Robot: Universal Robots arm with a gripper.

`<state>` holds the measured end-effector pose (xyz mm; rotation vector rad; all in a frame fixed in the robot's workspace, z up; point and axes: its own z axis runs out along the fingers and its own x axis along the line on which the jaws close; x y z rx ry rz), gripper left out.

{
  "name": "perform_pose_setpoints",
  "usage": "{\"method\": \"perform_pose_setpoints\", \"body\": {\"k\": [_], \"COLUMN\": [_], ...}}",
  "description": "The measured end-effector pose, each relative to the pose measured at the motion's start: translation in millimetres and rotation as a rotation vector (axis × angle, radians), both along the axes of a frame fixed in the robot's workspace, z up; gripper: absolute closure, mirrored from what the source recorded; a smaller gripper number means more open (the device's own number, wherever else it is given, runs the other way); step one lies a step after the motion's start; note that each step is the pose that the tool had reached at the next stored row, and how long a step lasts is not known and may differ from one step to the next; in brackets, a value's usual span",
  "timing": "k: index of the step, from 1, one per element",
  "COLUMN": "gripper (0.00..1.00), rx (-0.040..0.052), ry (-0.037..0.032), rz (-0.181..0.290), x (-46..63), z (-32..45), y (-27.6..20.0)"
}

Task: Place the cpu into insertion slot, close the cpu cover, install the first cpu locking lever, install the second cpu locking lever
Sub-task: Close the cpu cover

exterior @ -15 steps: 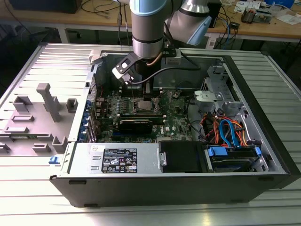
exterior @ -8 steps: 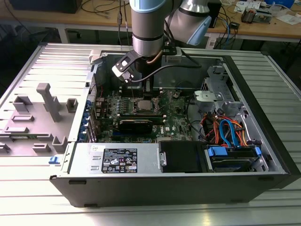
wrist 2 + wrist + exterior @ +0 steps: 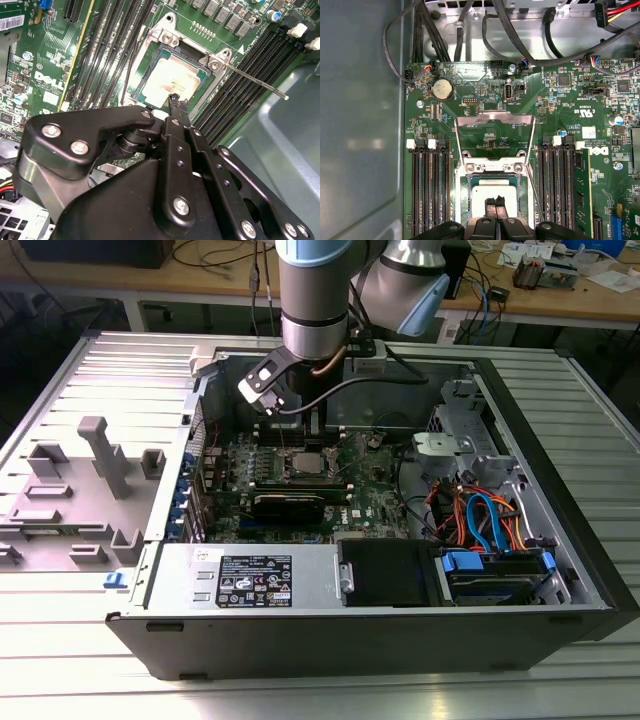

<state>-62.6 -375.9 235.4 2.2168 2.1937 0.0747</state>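
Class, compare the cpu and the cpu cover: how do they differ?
The cpu is a solid plate; the cover is a frame with a big window. The cpu lies flat in the socket; the cover is swung open, clear of it. Both are silvery metal and roughly square.

Dull silver metal cpu (image 3: pixel 171 79), matt black hand (image 3: pixel 176 99).

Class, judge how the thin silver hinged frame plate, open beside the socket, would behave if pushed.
The thin silver hinged frame plate probably pivots rather than slides, as one edge is held at the dark square socket. Thin, with a large window, it likely feels light and might bend if forced sideways.
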Motion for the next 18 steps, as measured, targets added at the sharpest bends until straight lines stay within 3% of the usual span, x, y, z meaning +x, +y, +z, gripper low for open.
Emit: {"method": "perform_pose_setpoints", "body": {"k": [7, 12, 18], "gripper": [0.89, 0.89, 0.89], "rx": [-0.0006, -0.0007, -0.0006], "ry": [0.0000, 0.0000, -0.0001], "rz": [0.000, 0.000, 0.000], "x": [0.0, 0.0, 0.0], "z": [0.0, 9.5, 13.7], "y": [0.0, 0.0, 0.0]}}
